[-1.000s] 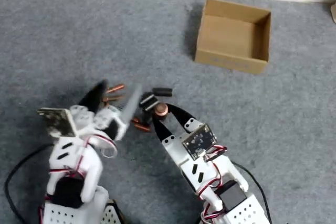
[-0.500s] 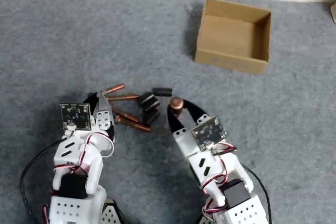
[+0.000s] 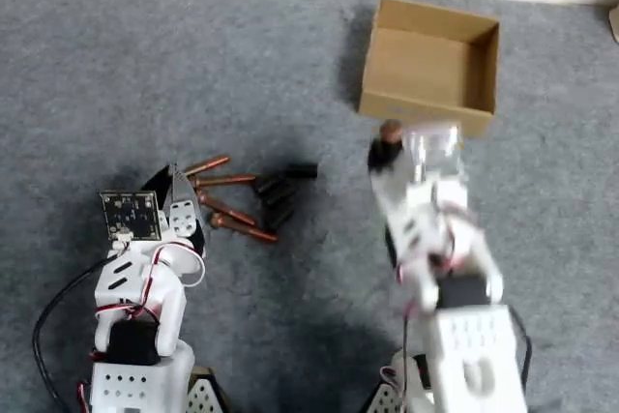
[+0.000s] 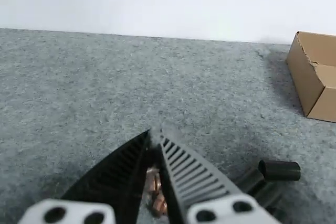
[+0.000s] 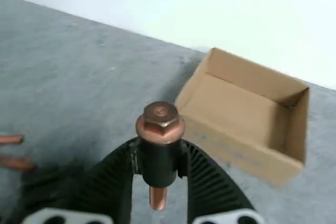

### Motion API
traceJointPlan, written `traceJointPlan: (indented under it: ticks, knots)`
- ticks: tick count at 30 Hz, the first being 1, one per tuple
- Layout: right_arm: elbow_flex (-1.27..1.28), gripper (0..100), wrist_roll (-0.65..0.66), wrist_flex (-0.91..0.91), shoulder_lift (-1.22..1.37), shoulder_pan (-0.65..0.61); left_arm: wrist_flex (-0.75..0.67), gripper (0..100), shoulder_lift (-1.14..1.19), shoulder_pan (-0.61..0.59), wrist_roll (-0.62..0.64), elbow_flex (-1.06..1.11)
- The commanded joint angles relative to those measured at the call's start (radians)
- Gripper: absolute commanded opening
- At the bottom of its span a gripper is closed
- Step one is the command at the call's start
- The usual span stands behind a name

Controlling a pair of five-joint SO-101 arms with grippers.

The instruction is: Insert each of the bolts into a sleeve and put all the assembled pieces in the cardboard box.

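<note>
My right gripper (image 3: 389,147) (image 5: 159,156) is shut on an assembled piece (image 5: 159,148): a copper bolt standing upright in a black sleeve. It hangs just in front of the near wall of the open cardboard box (image 3: 431,67) (image 5: 245,113). Several loose copper bolts (image 3: 228,180) and black sleeves (image 3: 277,187) lie on the carpet left of centre. My left gripper (image 3: 174,183) (image 4: 155,139) sits shut at the left end of those bolts. Copper shows through the narrow gap between its jaws. The sleeves lie to its right, past the bolts.
Grey carpet (image 3: 116,65) covers the table, with a white wall along the far edge. The box (image 4: 317,80) is the one tall obstacle, at the far right. Bolt ends (image 5: 10,150) show at the edge of the right wrist view.
The right arm has swung right and away from the pile toward the box, carrying the assembled piece. My left gripper went from open to shut and drew back left of the bolts.
</note>
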Motion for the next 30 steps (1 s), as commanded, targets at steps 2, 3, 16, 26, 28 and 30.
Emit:
traceJointPlan:
  ticks: [2,3,16,26,28,30]
  knots:
    - [-0.644,0.5,-0.005,0.030,0.720,0.093,-0.023,1,-0.013,-0.007,-0.006,0.001]
    - [-0.759,0.5,-0.005,0.061,0.851,0.110,-0.023,1,-0.013,-0.007,-0.006,0.002]
    - [-2.457,0.5,-0.005,0.677,2.199,0.318,-0.026,1,-0.013,-0.005,-0.006,0.005]
    - [-2.859,0.9,0.094,0.816,2.509,0.320,-0.026,1,-0.013,-0.005,-0.006,0.005]
    - [-2.858,3.6,0.097,0.814,2.506,0.321,-0.026,1,-0.013,-0.005,-0.006,0.005]
    - [-2.856,11.6,0.097,0.826,2.488,0.317,-0.026,1,-0.013,-0.005,-0.006,0.005]
